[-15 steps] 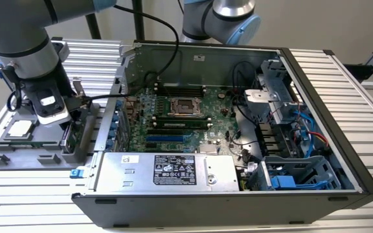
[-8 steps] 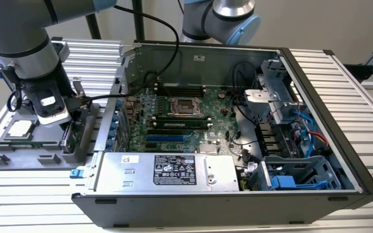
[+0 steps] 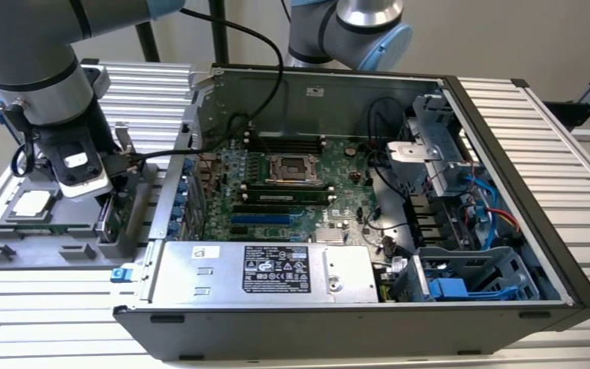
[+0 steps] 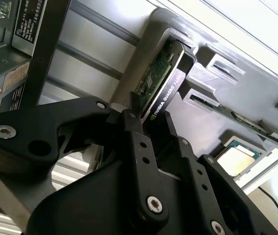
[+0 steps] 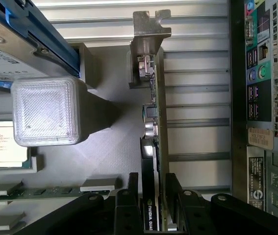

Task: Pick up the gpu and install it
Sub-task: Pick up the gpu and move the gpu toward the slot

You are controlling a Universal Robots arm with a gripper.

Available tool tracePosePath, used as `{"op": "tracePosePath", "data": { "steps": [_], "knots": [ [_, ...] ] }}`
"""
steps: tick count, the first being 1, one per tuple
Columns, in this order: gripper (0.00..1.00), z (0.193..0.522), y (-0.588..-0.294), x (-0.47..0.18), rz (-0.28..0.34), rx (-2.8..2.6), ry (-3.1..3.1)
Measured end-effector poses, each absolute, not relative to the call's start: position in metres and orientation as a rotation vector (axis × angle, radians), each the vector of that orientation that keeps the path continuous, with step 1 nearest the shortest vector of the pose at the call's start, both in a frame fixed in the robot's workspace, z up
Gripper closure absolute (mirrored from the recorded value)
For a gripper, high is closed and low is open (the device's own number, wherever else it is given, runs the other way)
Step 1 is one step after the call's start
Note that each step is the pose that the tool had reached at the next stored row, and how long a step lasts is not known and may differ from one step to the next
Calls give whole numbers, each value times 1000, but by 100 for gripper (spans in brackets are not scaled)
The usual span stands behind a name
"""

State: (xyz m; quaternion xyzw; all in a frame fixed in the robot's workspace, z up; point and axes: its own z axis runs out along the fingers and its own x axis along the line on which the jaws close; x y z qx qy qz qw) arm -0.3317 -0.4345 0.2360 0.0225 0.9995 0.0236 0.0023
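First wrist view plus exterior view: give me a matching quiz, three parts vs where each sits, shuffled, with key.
1. green gpu card with black cooler and silver bracket
2. square silver-topped processor chip
3. grey metal power supply box

A. inside the open black computer case
B. standing on edge in a slot of the grey plastic tray
C. lying flat in a recess of that tray

Pairs: 1-B, 2-C, 3-A

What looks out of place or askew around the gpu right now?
Nothing stands out. The gpu stands on edge, straight in its gray holder, with the end effector straddling it.
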Motion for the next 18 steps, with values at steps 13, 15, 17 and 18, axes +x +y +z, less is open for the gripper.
{"op": "tracePosePath", "data": {
  "steps": [13, 15, 17, 18],
  "knots": [
    [100, 236, -435, -332, 74, 71, 3135],
    [100, 236, -435, -332, 74, 71, 3135],
    [100, 236, -435, -332, 74, 71, 3135],
    [100, 236, -435, -332, 74, 71, 3135]
  ]
}}
